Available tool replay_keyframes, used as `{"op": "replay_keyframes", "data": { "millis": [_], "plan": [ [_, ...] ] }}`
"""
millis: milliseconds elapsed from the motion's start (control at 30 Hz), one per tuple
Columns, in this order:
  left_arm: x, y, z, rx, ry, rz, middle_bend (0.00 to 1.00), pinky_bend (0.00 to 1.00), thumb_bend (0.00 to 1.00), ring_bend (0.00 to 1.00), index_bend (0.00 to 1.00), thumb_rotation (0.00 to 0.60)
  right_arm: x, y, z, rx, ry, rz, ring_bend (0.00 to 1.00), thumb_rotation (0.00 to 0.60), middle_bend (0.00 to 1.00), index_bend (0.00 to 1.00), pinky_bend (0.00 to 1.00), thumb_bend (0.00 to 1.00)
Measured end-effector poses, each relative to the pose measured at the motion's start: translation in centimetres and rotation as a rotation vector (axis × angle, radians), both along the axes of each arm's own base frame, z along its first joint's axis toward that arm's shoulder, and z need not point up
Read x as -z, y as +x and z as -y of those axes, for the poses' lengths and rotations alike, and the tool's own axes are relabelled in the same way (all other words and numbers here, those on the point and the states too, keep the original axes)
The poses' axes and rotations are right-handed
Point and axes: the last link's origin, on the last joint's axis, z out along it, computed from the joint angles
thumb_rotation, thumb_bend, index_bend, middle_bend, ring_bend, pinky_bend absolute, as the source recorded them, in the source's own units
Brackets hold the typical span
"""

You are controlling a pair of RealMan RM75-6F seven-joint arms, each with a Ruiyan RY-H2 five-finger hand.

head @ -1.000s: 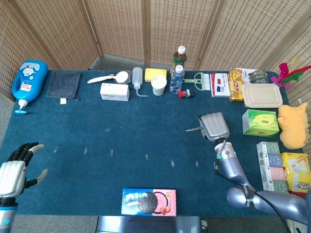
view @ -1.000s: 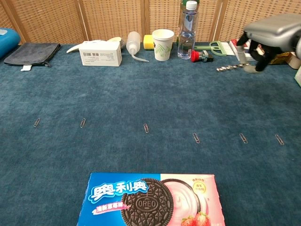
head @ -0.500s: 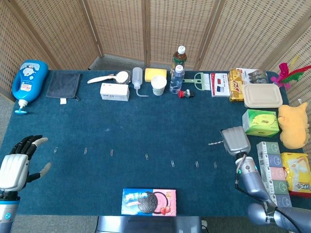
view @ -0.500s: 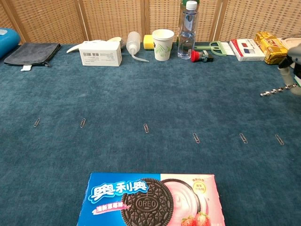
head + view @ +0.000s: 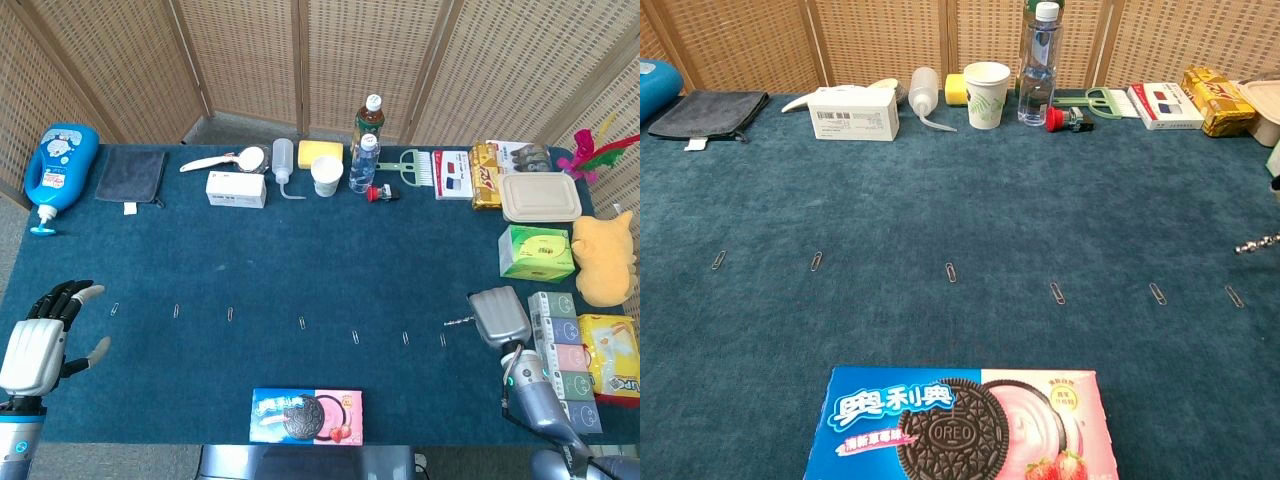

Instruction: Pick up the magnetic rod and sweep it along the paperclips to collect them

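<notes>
My right hand (image 5: 500, 318) holds the thin metal magnetic rod (image 5: 460, 322) near the table's right side; the rod points left, just above and to the right of the rightmost paperclip (image 5: 442, 340). In the chest view only the rod's tip (image 5: 1257, 243) shows at the right edge, above the last paperclip (image 5: 1234, 296). Several paperclips lie in a row across the blue cloth, from the leftmost paperclip (image 5: 115, 309) through a middle paperclip (image 5: 301, 322). My left hand (image 5: 40, 340) hovers at the front left corner, fingers spread and holding nothing.
An Oreo box (image 5: 306, 415) lies at the front edge. Boxes (image 5: 560, 345), a green tissue box (image 5: 536, 252) and a yellow plush toy (image 5: 604, 258) crowd the right side. Bottles (image 5: 367, 140), a paper cup (image 5: 327, 175) and a white box (image 5: 236, 189) line the back.
My right hand has carried the rod from the table's middle right down and rightward to the right end of the paperclip row. The left hand has shifted slightly.
</notes>
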Motion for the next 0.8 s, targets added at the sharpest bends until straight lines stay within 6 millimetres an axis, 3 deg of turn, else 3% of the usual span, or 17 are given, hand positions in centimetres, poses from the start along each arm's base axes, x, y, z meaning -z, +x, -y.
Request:
{"op": "replay_keyframes", "data": {
  "millis": [433,800],
  "plan": [
    [-0.1,-0.1,0.6,-0.003,0.003,0.004,0.19,0.19,0.43,0.13,0.21,0.6,2.2,-0.6,-1.3,-0.015,0.062,-0.054,0.99,0.6,0.85,0.72,0.89,0.5],
    [-0.2,-0.3,0.9,-0.01,0.005,0.005,0.19,0.19,0.43,0.13,0.21,0.6,2.6,-0.6,-1.2,-0.025,0.066,-0.077,0.99,0.6,0.85,0.72,0.89,0.5]
  ]
}}
